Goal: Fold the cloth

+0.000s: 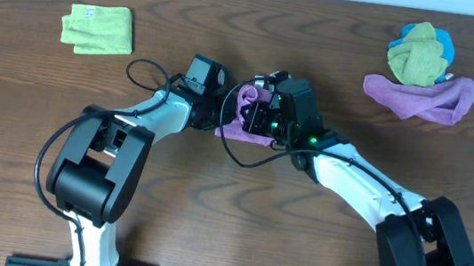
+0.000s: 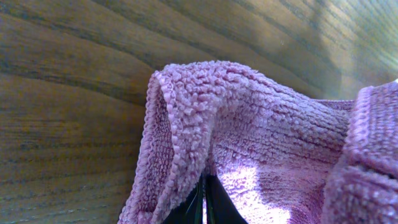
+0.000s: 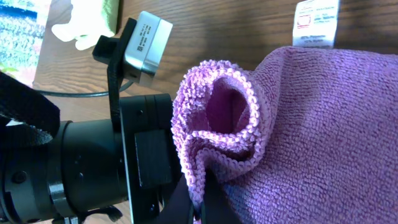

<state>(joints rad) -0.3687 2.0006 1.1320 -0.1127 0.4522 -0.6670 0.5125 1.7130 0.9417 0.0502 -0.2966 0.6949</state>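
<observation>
Table: you are working on a dark wood table [image 1: 235,227]; from overhead everything below is placed by the clock around its centre.
Left arm: your left arm [image 1: 94,166] comes in from 7 o'clock and reaches toward the centre.
Right arm: your right arm [image 1: 365,183] comes in from 5 o'clock and meets the left one there.
Purple band: a rumpled purple band [image 1: 420,96] lies at 2 o'clock, well apart from both arms.
Bundle: a green and blue bundle [image 1: 418,51] rests on the band's 12 o'clock edge.
Lime-green cloth: a folded lime-green cloth [image 1: 98,29] lies at 10 o'clock.
Cloth: your cloth [image 1: 244,107] sits bunched just toward 12 o'clock of centre, between the two wrists and touching both.
Left gripper: your left gripper [image 2: 202,208] is clenched on a rolled edge of the cloth [image 2: 249,137], which rises toward 12 o'clock from the fingertips.
Right gripper: your right gripper [image 3: 202,208] looks clamped on a folded corner of the cloth [image 3: 323,124], though the pinch sits at the frame's bottom edge; the rest spreads toward 3 o'clock.
Tag: the white tag [image 3: 316,22] lies flat on the wood at 1 o'clock of that grip.
</observation>
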